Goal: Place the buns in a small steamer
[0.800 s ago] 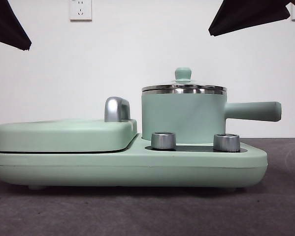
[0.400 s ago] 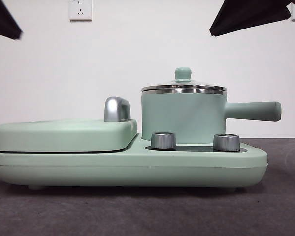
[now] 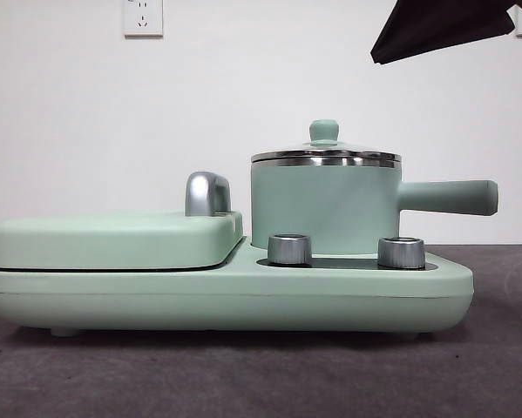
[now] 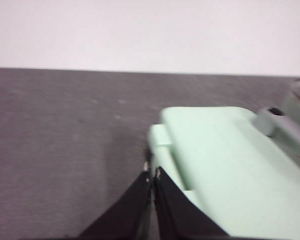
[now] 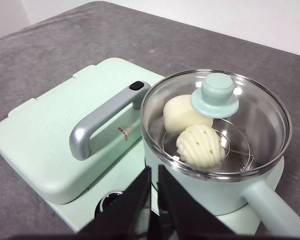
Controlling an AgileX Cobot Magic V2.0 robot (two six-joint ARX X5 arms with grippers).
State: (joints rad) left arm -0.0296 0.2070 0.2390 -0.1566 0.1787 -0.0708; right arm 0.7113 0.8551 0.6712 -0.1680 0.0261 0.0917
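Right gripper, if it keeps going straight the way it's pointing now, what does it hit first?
Most likely the small steamer: the right gripper, jaws shut, points at the pot's near wall just below the steel rim. Depth is unclear, so it could pass slightly beside it.

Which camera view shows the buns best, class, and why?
The right wrist view: it looks down through the glass lid at the smooth bun and ribbed bun on the rack inside the small steamer. The front view shows only the pot's opaque side; the left wrist view shows no buns.
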